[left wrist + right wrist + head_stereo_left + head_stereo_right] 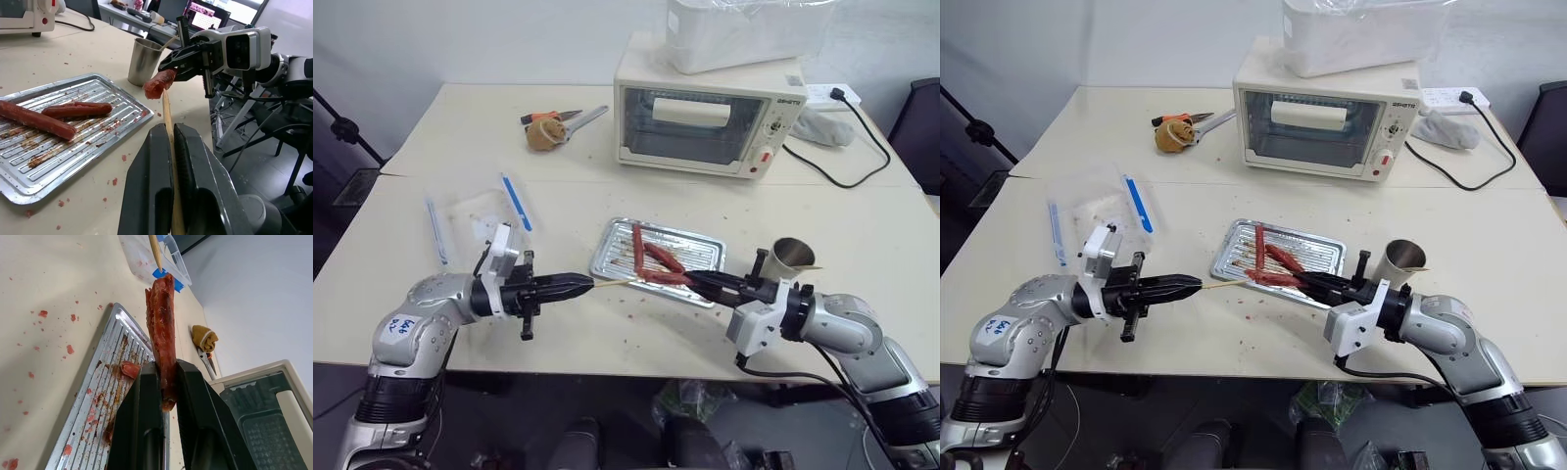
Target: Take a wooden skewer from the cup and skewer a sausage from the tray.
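My left gripper (579, 286) is shut on a wooden skewer (612, 283), which points level toward my right gripper (695, 282). That gripper is shut on a reddish-brown sausage (164, 323), held out over the near edge of the tray (607, 257). The skewer's tip (165, 98) sits right at the sausage's torn free end (159, 84); I cannot tell if it has entered. Two more sausages (663, 257) lie on the tray's ridged base. The metal cup (793, 257) stands just right of the tray, behind my right gripper.
A white toaster oven (705, 117) stands at the back with a cord (842, 147) running right. A clear plastic box with blue clips (480, 220) lies left of the tray. Scissors and a brown lump (548, 132) sit far left. Red crumbs dot the table near the tray.
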